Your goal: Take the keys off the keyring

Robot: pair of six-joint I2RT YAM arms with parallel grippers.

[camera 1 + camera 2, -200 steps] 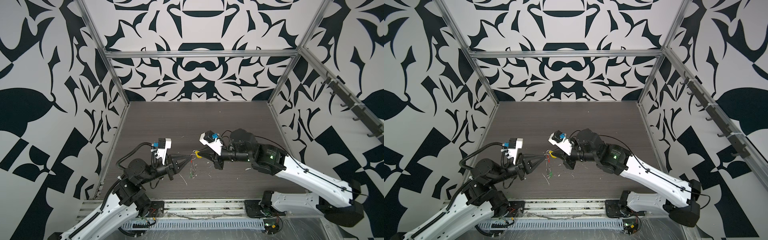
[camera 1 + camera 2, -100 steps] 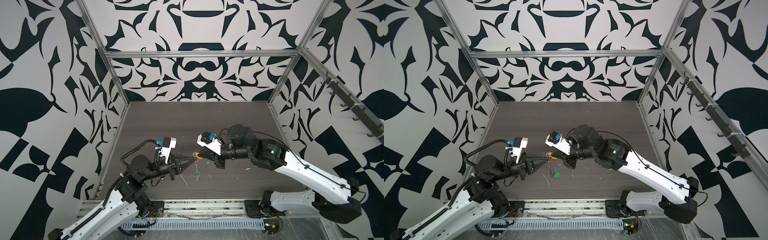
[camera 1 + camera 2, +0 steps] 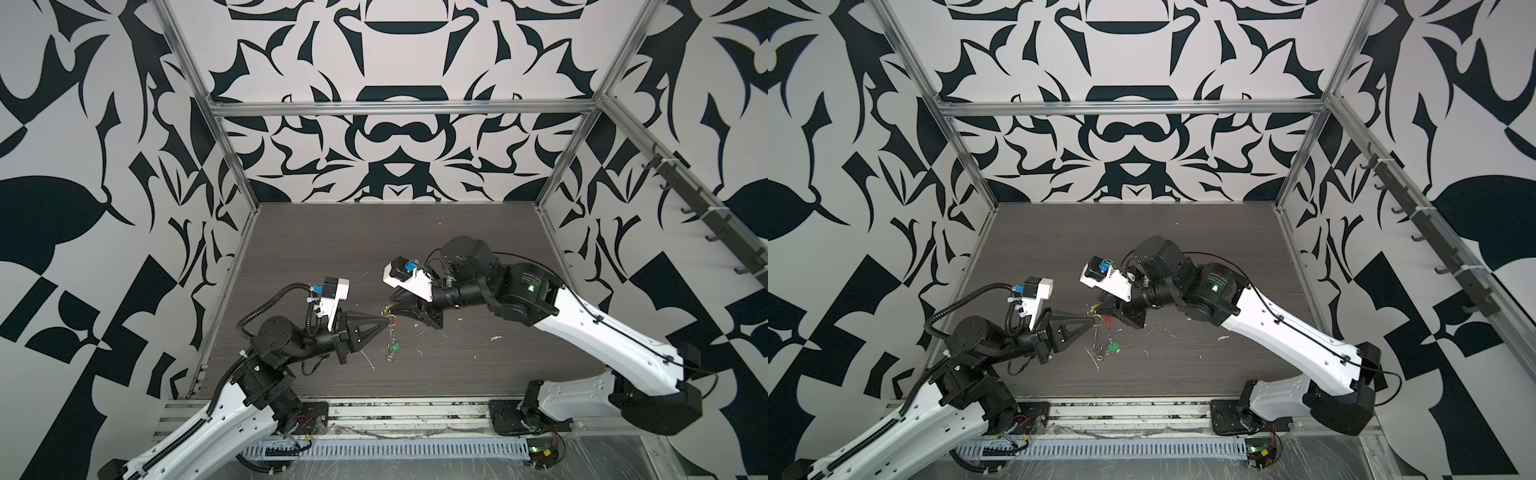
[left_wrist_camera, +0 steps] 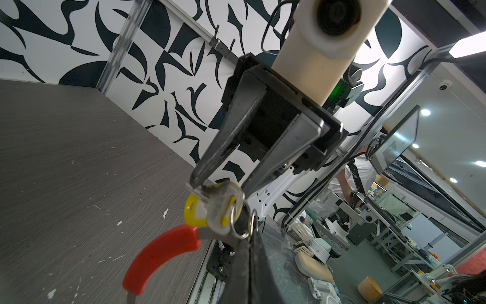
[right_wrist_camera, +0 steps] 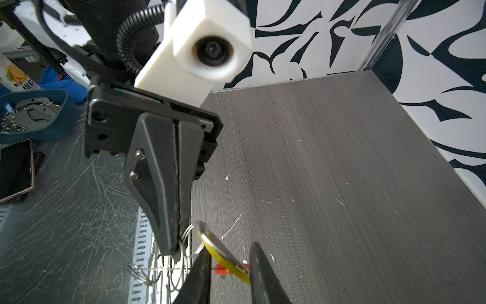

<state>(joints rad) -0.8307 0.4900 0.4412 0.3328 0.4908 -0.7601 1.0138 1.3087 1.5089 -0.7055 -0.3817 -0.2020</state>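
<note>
Above the table's front middle, my left gripper (image 3: 384, 320) (image 4: 247, 235) is shut on the keyring's thin wire, next to a small silver split ring (image 4: 240, 223). The keyring's red sleeve (image 4: 160, 252) (image 3: 1106, 319) curves away below the jaws. The yellow key tag (image 4: 194, 213) (image 5: 223, 256) lies slantwise between the parted fingers of my right gripper (image 3: 390, 309) (image 5: 230, 248), which is open. The green key tag (image 3: 394, 345) (image 3: 1113, 347) dangles lower, well above the table. The two grippers meet tip to tip.
The dark wood table (image 3: 457, 249) carries white flecks and scratches. Patterned walls and metal frame posts close in the back and both sides. Beyond the front rail, a blue bin (image 5: 39, 115) and a phone (image 5: 14, 171) lie outside the cell.
My right gripper's jaws have parted around the yellow tag. The left arm has barely moved and stays shut on the wire. The green tag has swung a little to the right.
</note>
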